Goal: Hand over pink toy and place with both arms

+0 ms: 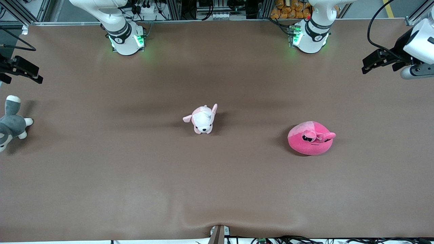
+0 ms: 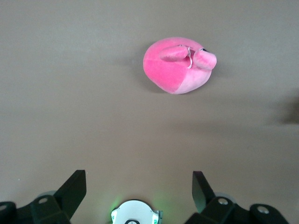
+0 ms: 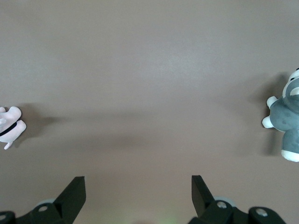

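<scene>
Pink toy (image 1: 311, 139) lies untouched (left end effector (image 2: 139, 186) open).

Bare table (image 1: 237, 186) around pink toy (image 1: 310, 139)

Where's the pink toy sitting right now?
The pink toy lies on the table toward the left arm's end, beside the pale plush puppy and slightly nearer the front camera; neither gripper touches it.

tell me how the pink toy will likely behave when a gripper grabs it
The pink toy looks like a rounded plush, so it will probably squash and feel light. Its domed shape may let fingers slide off; it seems unlikely to roll far on the table.
</scene>
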